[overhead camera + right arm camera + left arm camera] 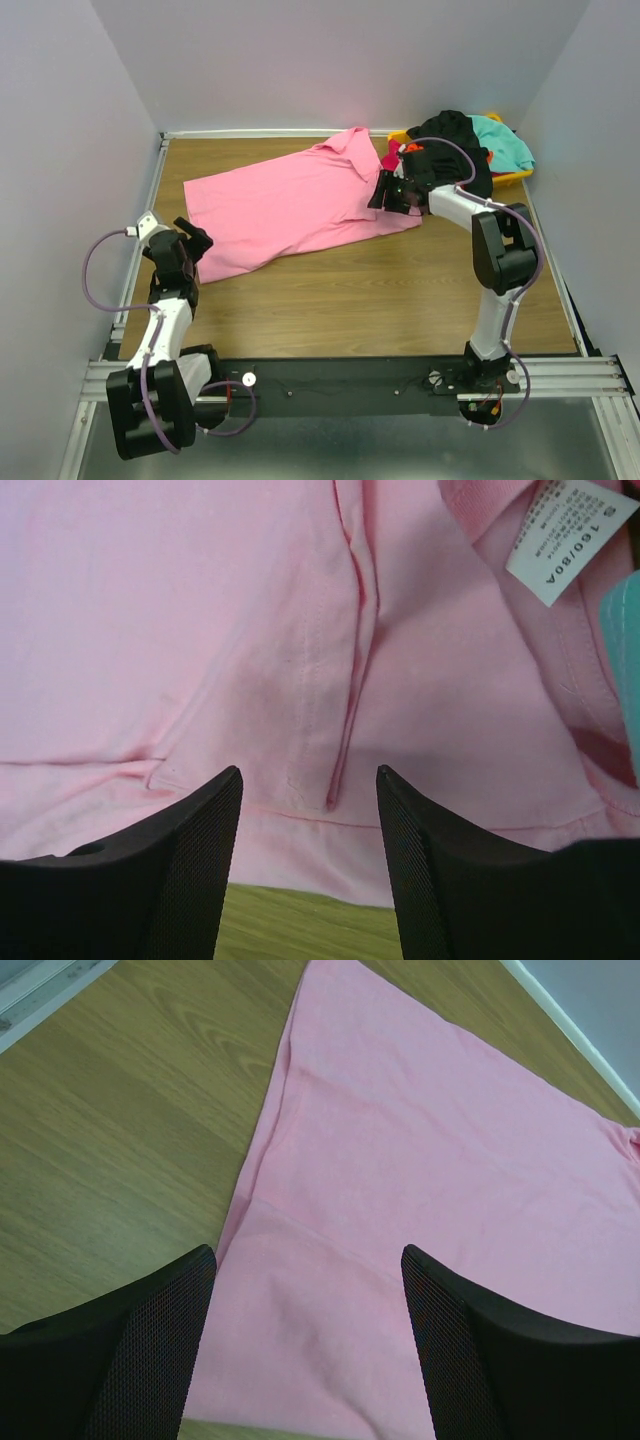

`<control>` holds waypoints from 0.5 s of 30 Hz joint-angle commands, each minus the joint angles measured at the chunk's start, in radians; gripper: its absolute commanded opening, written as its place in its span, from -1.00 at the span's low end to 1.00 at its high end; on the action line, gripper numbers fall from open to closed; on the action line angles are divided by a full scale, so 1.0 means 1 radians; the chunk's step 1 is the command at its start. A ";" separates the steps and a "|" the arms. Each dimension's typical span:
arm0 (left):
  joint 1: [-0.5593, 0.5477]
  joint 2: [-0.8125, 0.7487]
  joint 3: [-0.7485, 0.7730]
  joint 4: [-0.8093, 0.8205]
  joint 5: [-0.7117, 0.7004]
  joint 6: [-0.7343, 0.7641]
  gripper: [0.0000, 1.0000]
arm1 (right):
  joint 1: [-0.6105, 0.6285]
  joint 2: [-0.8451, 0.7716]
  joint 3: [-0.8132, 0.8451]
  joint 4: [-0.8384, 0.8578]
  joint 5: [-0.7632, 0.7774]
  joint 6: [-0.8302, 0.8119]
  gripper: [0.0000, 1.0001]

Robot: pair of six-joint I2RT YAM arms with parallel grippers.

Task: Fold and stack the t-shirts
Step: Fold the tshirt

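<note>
Nearest the lens in the left wrist view, two black mesh-faced fingers (130, 1360) are seen at 7 and 5 o'clock. The left jaws are spread wide and released; nothing is gripped between them. Under the gap lies the hem corner of the pink t-shirt (420, 1160), which runs away toward 1 o'clock over the wooden desk (120, 1140). The tips do not touch the cloth.

In the right wrist view the right jaws are likewise parted, rather less widely, and closing, with nothing clamped. The pink t-shirt (200, 630) fills the picture below them. A stitched seam and a fold run down to the gap, and a white size label (565, 540) is seen at 1 o'clock. A strip of desk shows at 6 o'clock and a sliver of teal cloth (625, 630) at 3 o'clock.

From above, the pink t-shirt (290, 205) is spread flat on the desk (350, 300), slanting from 8 o'clock to 1 o'clock. The left arm (165, 290) is placed at its 8 o'clock corner and the right arm (500, 250) at its 3 o'clock end, by the collar. Just beyond, at the desk's 1 o'clock corner, a yellow bin (515, 177) is heaped with a black t-shirt (450, 135) and a teal t-shirt (505, 140). The black one hangs just beside the right wrist.
</note>
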 commanded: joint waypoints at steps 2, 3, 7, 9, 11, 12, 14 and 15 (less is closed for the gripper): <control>0.004 0.022 -0.007 0.059 0.034 0.035 0.65 | 0.003 0.017 -0.007 0.062 -0.045 0.009 0.17; 0.004 0.026 -0.009 0.059 0.033 0.037 0.65 | 0.004 0.019 -0.010 0.062 -0.045 0.012 0.15; 0.005 0.026 -0.007 0.063 0.031 0.041 0.65 | 0.004 0.034 -0.019 0.069 -0.061 0.016 0.04; 0.004 0.029 -0.006 0.063 0.031 0.043 0.65 | 0.006 0.043 -0.024 0.069 -0.064 0.018 0.01; 0.004 0.031 -0.006 0.066 0.034 0.046 0.65 | 0.006 0.043 -0.035 0.071 -0.068 0.018 0.00; 0.004 0.034 -0.006 0.070 0.036 0.046 0.65 | 0.004 0.043 -0.038 0.071 -0.070 0.018 0.00; 0.004 0.040 -0.007 0.073 0.041 0.048 0.65 | 0.006 0.040 -0.048 0.073 -0.067 0.018 0.00; 0.004 0.043 -0.006 0.074 0.042 0.048 0.65 | 0.006 0.040 -0.050 0.073 -0.065 0.016 0.00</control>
